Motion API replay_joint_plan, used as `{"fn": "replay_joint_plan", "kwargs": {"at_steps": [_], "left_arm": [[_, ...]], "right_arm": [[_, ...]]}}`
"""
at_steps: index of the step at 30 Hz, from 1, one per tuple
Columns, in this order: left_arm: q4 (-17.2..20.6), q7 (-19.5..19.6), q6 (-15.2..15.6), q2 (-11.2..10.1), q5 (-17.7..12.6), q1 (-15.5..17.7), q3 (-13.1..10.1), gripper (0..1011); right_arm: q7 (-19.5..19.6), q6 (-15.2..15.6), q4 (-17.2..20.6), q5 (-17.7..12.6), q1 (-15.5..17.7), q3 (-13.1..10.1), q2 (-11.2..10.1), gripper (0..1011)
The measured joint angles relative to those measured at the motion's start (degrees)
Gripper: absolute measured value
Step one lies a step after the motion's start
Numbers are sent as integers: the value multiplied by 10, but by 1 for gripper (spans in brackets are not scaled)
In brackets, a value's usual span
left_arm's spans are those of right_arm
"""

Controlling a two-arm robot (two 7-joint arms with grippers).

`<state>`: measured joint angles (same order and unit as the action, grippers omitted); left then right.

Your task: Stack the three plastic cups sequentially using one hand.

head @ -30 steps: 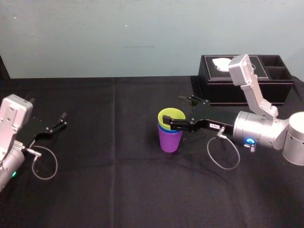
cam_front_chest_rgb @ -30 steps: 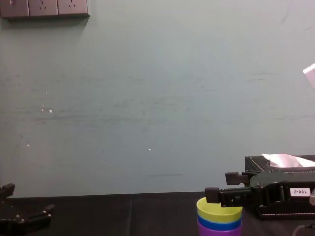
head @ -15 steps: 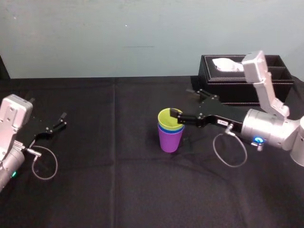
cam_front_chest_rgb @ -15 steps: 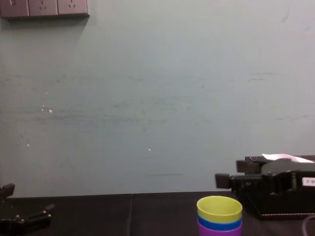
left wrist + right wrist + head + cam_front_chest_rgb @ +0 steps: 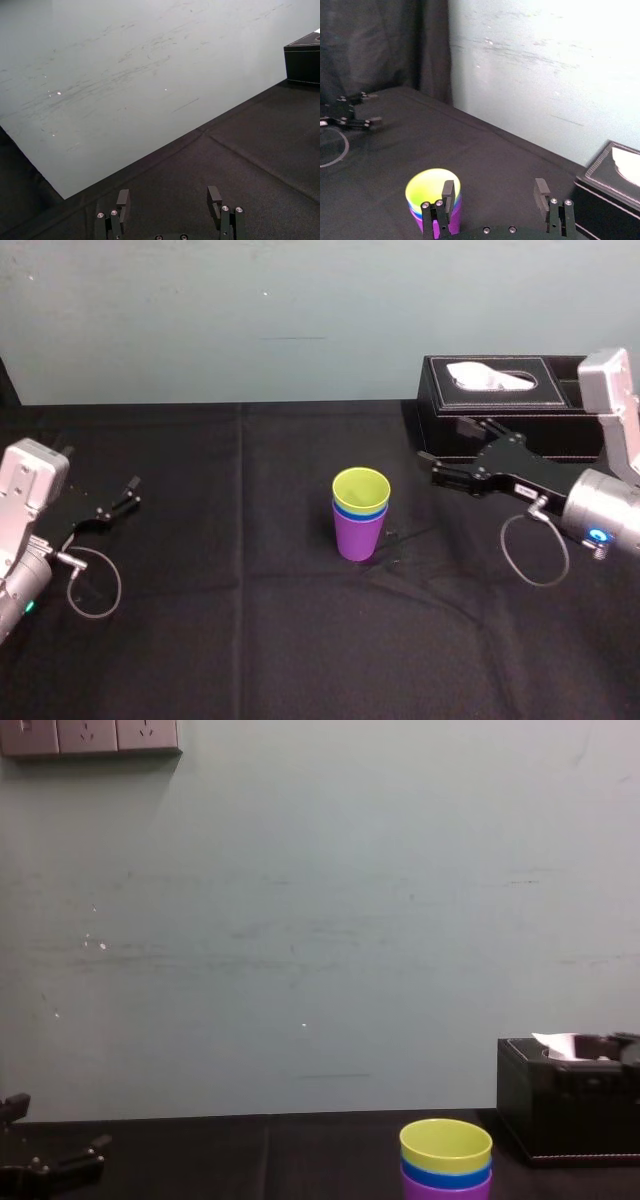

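- The three cups are seen nested into one upright stack at the middle of the tabletop (image 5: 250, 640). The purple cup (image 5: 359, 537) is at the bottom, the blue cup (image 5: 446, 1177) shows as a thin band above it, and the yellow-green cup (image 5: 361, 487) is seated on top.
- The right tool (image 5: 440, 465) is found at about 3 o'clock from the stack, near it but clear of it. Its two fingers are spread apart and nothing is held between them.
- The black tissue box (image 5: 510, 410) is set at about 2 o'clock from the stack, just behind the right tool.
- The left tool (image 5: 128, 493) is parked well apart at 9 o'clock, low over the tabletop, with its fingers likewise parted and empty.
- The stacking itself is judged to be finished, since no loose cup is left to fetch. The step in hand is taken to be the release and clearing away.
- For the next move, little more than a retreat toward 3 o'clock is called for. The spread fingers and the hanging cable should be kept off the light stack, which could be tipped by a slight brush.
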<state>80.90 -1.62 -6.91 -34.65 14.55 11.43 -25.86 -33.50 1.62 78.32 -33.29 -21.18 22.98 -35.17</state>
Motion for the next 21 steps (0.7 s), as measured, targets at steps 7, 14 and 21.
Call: {"fn": "replay_joint_plan", "kwargs": {"at_steps": [7,14,21], "left_arm": [[0,0,0,0,0,0,0,1010],[0,0,0,0,0,0,0,1010],[0,0,0,0,0,0,0,1010]], "right_arm": [[3,-4,-22,2,11,-18,-3,1002],[1,-8,-40,3,17,-29,-1,1002],[-5,-8,-53,4,21,-33,2,1002]]}}
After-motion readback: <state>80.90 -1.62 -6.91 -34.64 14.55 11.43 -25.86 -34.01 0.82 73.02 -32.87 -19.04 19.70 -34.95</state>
